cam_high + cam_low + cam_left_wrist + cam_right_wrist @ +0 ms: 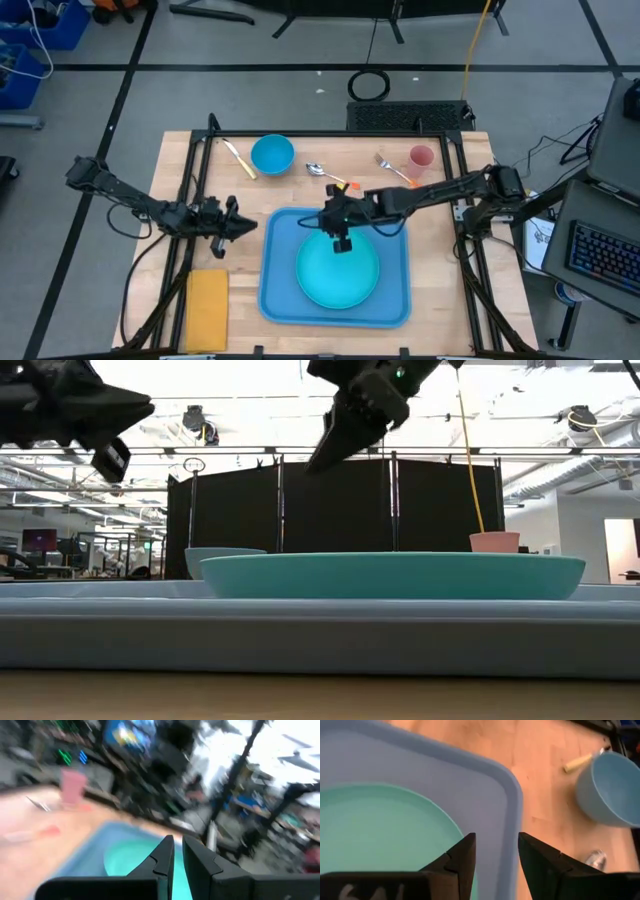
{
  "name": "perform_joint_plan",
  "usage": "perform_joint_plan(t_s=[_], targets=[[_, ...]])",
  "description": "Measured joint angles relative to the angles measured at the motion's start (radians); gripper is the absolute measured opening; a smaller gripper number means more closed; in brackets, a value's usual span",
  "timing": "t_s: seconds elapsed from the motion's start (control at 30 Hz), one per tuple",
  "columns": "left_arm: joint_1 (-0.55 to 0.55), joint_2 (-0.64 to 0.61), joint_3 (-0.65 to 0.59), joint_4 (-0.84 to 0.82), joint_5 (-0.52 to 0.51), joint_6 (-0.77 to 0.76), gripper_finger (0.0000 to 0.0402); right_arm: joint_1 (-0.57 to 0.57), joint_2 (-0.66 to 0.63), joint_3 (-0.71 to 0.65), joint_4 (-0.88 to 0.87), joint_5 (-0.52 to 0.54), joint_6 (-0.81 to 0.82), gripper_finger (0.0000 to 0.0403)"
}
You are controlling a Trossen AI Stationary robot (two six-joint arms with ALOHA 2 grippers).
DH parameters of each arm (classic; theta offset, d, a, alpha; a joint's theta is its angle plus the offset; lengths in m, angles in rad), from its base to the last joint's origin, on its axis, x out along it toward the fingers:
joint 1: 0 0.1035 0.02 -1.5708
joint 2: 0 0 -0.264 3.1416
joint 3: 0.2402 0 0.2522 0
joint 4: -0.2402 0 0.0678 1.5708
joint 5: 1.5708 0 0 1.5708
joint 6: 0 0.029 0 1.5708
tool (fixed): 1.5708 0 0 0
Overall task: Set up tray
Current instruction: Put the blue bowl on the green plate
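The blue tray point(283, 300) lies flat on the wooden table, near its front middle. A round teal plate point(338, 278) rests on the tray by its underside, seen from the side in the low view point(390, 575). My right gripper point(340, 243) hangs open above the plate's far edge, slanting downward. Nothing is between its fingers point(495, 851), and it is clear of the plate and the tray's rim point(512, 805). My left gripper point(243, 226) is moving above the table, left of the tray. It is shut, with nothing in it point(177, 844).
A yellow-orange napkin point(207, 308) lies at the front left. Along the far side of the table are a blue bowl point(272, 154), a yellow-handled knife point(239, 160), a spoon point(317, 169), a fork point(392, 168) and a pink cup point(421, 158). The spoon's orange handle point(351, 186) lies behind the tray.
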Motion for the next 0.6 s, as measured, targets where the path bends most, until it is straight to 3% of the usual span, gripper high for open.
perform_joint_plan(t_s=[0.17,0.43,0.6], targets=[[0.059,0.0,0.05,-0.107,-0.025,0.035,0.0042,0.086,-0.003,-0.071,0.126,0.001,0.018,0.0129],[0.164,0.032,0.265,-0.642,-0.147,-0.102,0.0042,0.21,-0.096,-0.308,0.473,0.002,0.019,0.0123],[0.259,0.131,0.418,-0.834,-0.085,-0.072,0.0042,0.277,-0.217,-0.441,0.594,0.002,0.051,0.0123]])
